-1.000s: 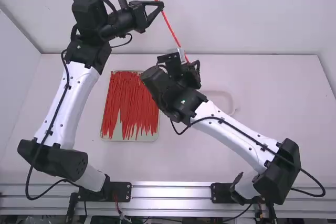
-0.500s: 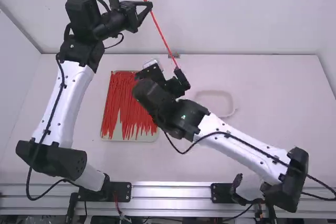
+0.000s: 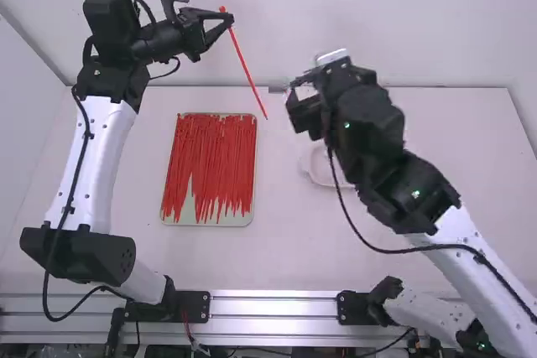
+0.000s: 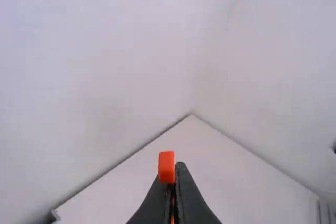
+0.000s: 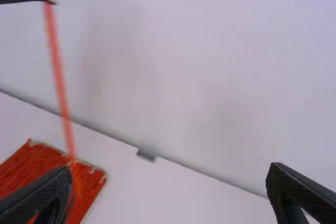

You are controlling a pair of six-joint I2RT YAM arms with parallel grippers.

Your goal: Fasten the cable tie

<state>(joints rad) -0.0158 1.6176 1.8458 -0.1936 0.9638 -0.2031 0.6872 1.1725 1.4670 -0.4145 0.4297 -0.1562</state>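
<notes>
Left hand [image 3: 220, 21]: closed on the head end of one red cable tie [image 3: 245, 60]. The tie is held high above the desk [image 3: 470, 136], so that the tail hangs free and slanted (presumably offered to the other arm).
Right hand [image 5: 168, 195]: fingers are spread wide with nothing between them. It is placed near the tie's lower tip and is judged ready to take the tail for bending back to the head.
Tray [image 3: 205, 222]: spare red ties [image 3: 210, 165] are kept in it on the desk, below the raised one.
Task state: the tie is straight, and no loop has been formed yet.
Hard to make out: the slot in the head cannot be seen. In the high view the right hand's fingers are lost against the dark wrist. A white shallow dish on the desk is partly covered by the right arm.
</notes>
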